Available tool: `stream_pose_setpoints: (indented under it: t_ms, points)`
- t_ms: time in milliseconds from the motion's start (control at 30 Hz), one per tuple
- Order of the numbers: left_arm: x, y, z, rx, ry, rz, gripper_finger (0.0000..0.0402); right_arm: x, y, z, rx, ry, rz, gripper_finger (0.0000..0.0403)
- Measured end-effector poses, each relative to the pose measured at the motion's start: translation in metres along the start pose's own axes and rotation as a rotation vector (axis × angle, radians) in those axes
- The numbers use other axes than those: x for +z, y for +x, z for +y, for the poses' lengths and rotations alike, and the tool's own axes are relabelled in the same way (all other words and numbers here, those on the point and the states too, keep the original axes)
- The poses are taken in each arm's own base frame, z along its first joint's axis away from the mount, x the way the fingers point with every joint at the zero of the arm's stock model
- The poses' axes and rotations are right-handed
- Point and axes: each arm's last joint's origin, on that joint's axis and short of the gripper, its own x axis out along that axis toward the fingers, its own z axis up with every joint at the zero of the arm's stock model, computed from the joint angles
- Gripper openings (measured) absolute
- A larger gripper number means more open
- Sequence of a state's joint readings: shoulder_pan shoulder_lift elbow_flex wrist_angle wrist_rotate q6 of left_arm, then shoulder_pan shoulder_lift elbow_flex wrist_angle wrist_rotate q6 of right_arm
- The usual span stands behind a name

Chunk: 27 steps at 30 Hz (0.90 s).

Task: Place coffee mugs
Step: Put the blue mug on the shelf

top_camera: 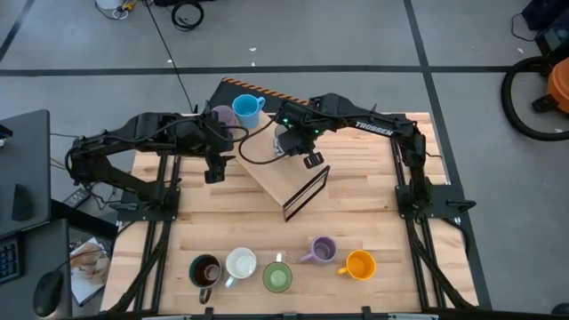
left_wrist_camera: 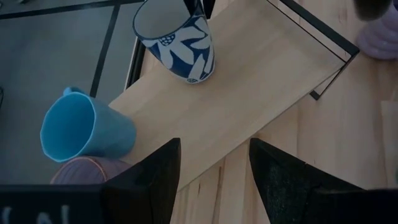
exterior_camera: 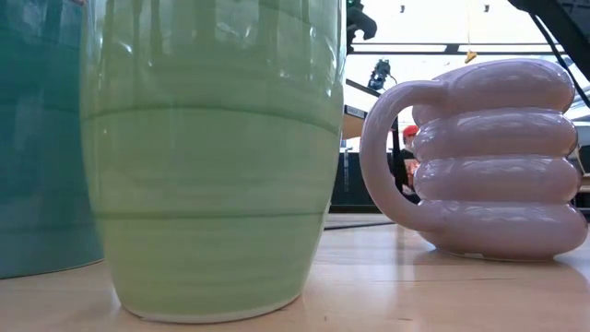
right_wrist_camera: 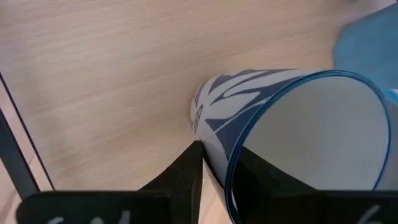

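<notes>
My right gripper (right_wrist_camera: 219, 169) is shut on a white mug with a blue leaf pattern (top_camera: 284, 142) over the slanted wooden rack (top_camera: 286, 182). My left gripper (left_wrist_camera: 214, 174) is open and holds nothing. It hovers over the rack's left end, near a blue mug (left_wrist_camera: 87, 130) that stands beside a lilac mug (left_wrist_camera: 78, 171). Along the near edge stand a dark brown mug (top_camera: 204, 269), a white mug (top_camera: 240, 263), a green mug (top_camera: 276, 277), a lilac ribbed mug (top_camera: 320, 250) and an orange mug (top_camera: 359, 264). My right gripper pinches the patterned mug's wall at the rim (right_wrist_camera: 227, 163), with one finger (right_wrist_camera: 186, 171) outside and the other inside the cup. The fingers come from above, pointing down. The mug is about upright, and its base (left_wrist_camera: 196, 78) looks set on the rack's top board.
The rack has a black wire frame (top_camera: 307, 191) at its near right end. The blue and lilac mugs sit at the table's far edge beside a striped edge (top_camera: 267, 91). In the low view the green mug (exterior_camera: 207, 157) and lilac mug (exterior_camera: 489, 157) fill the foreground.
</notes>
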<state>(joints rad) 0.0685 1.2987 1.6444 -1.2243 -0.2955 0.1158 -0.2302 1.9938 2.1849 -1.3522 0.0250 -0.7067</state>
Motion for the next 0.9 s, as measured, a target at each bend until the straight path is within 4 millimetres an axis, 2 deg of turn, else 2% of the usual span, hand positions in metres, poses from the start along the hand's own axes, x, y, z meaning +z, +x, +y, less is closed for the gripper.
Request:
stream_pose_setpoints:
  t_ms: [200, 567, 900]
  points:
    - [0.000, 0.000, 0.000, 0.000, 0.000, 0.000, 0.0197, 0.001, 0.000, -0.002, -0.022, 0.001, -0.013, 0.0101]
    - [0.000, 0.000, 0.000, 0.000, 0.001, 0.004, 0.0197, 0.005, 0.000, -0.007, -0.118, 0.039, -0.014, 0.0162]
    - [0.000, 0.000, 0.000, -0.001, 0.001, 0.006, 0.0197, 0.007, -0.001, -0.012, -0.117, -0.060, -0.072, 0.0162]
